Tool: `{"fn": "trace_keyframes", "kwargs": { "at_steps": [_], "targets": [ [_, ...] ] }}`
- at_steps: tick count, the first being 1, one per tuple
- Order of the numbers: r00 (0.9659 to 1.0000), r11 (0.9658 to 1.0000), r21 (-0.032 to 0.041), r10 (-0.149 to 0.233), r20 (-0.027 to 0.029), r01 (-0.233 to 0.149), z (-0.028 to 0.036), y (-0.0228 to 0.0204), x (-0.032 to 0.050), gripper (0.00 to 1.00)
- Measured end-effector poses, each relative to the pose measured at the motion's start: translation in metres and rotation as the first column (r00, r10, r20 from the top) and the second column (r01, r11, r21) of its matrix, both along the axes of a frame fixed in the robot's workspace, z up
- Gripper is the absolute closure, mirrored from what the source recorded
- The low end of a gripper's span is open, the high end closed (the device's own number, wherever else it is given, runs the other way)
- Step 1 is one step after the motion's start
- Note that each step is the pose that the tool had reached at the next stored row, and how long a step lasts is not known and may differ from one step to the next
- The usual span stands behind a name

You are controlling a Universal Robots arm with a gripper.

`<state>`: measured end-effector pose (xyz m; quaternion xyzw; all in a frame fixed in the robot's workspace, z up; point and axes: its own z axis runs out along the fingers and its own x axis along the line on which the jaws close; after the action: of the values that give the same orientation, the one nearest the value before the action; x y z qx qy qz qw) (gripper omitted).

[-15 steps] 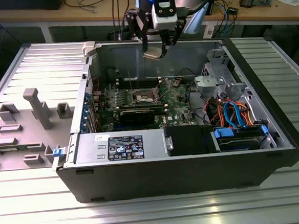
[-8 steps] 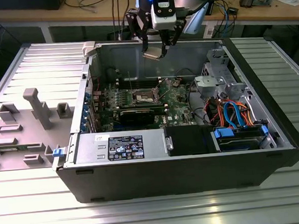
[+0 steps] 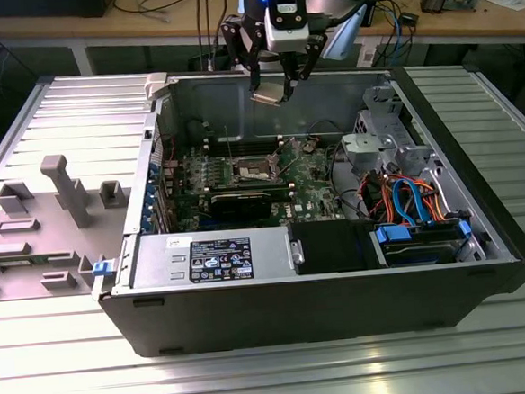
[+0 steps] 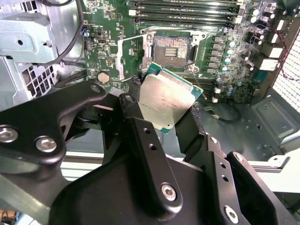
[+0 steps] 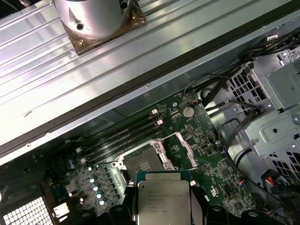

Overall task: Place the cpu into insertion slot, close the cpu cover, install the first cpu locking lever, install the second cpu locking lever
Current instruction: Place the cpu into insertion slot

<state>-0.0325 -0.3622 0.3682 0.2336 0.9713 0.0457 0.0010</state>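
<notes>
My fingers (image 4: 135,112) are clamped on the cpu (image 4: 165,104), one on each side edge, metal top facing both wrist cameras. It's square, so there's no long axis to call. Its edges sit turned against the slot (image 4: 171,47), with a green corner aimed toward it in the second wrist view. In the first wrist view the cpu (image 5: 162,200) hangs over the board (image 5: 206,173); the slot (image 5: 139,164) is bare and the cover (image 5: 186,149) stands open beside it. The exterior view gives the height: my gripper (image 3: 273,90) holds the cpu (image 3: 270,95) tilted, up by the far wall of the case (image 3: 298,312), well above the slot (image 3: 252,169).
</notes>
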Motion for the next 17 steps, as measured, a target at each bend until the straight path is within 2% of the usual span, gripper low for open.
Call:
{"fn": "trace_keyframes", "kwargs": {
  "at_steps": [7, 13, 17],
  "targets": [
    [0.9996, 0.9996, -0.0001, -0.03, -0.0001, 0.03, 0.0, 0.0, 0.0, 0.45],
    [0.9992, 0.9992, 0.0, -0.039, 0.0, 0.039, 0.0, 0.0, -0.0001, 0.45],
    [0.9965, 0.9965, -0.0002, -0.083, -0.0001, 0.083, 0.0, 0.0, -0.0001, 0.45]
  ]
}}
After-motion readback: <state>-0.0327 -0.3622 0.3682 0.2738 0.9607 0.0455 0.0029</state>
